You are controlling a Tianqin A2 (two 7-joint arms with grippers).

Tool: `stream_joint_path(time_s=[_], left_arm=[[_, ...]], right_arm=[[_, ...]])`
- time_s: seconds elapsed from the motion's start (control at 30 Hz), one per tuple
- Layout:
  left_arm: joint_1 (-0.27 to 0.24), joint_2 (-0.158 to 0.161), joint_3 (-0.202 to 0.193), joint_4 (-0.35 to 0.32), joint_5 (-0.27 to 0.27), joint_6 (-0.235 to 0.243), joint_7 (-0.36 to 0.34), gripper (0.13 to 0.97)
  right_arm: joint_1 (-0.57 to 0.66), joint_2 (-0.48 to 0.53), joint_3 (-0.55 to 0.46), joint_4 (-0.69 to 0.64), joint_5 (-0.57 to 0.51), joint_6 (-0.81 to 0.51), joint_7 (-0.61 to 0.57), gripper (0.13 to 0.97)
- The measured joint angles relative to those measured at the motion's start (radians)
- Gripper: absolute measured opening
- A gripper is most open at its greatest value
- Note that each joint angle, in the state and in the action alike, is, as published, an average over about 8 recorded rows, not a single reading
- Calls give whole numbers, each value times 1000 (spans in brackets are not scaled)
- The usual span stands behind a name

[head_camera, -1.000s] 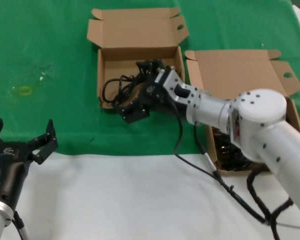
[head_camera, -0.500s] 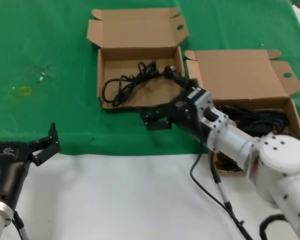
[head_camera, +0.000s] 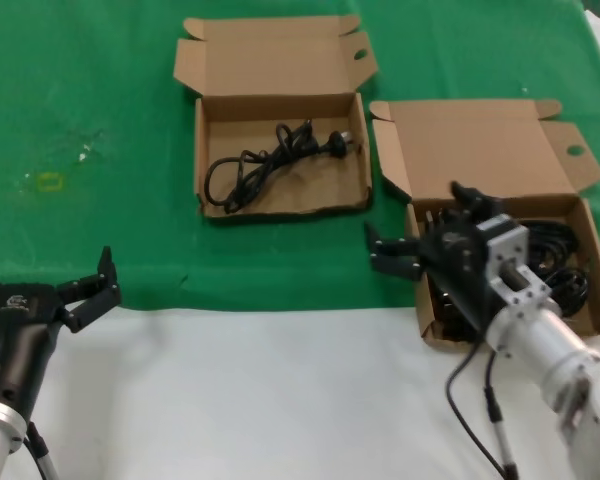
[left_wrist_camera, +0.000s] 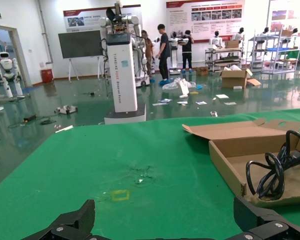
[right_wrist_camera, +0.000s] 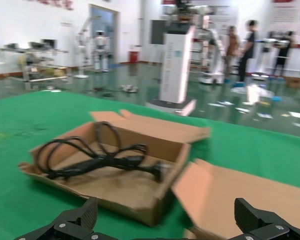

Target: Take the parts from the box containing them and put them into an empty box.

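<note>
Two brown cardboard boxes stand open on the green cloth. The farther box [head_camera: 310, 190], the empty box of the task, holds one black power cord [head_camera: 270, 160], also seen as the cord [right_wrist_camera: 95, 160] in its box [right_wrist_camera: 140, 195] in the right wrist view. The box containing the parts [head_camera: 480, 140] sits to the right with several black cords [head_camera: 555, 250] piled inside. My right gripper [head_camera: 420, 228] hovers open and empty over that box's far left corner. My left gripper [head_camera: 47, 258] is parked open at the near left.
A small yellow mark [head_camera: 50, 181] lies on the green cloth [head_camera: 100, 90] at the left. The near part of the table is white [head_camera: 230, 400]. In the left wrist view the farther box [left_wrist_camera: 230, 160] and its cord [left_wrist_camera: 272, 170] show off to one side.
My right gripper let go of a cord in the farther box, then drew back to the right and now hangs over the box with the cords. The left arm stayed put.
</note>
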Motion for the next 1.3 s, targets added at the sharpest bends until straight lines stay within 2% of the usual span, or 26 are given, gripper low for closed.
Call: stream_joint_path(time_s=[0.3,0.47,1.3], left_arm=[[0,0,0,0,0,0,0,966],[0,0,0,0,0,0,0,966],[0,0,0,0,0,0,0,966]], right_arm=[[-186,36,103,184,-18,114,84,966],[-247,47,137,246,-24,152,112,966],[-256,49,143,256,-25,158,117,966]])
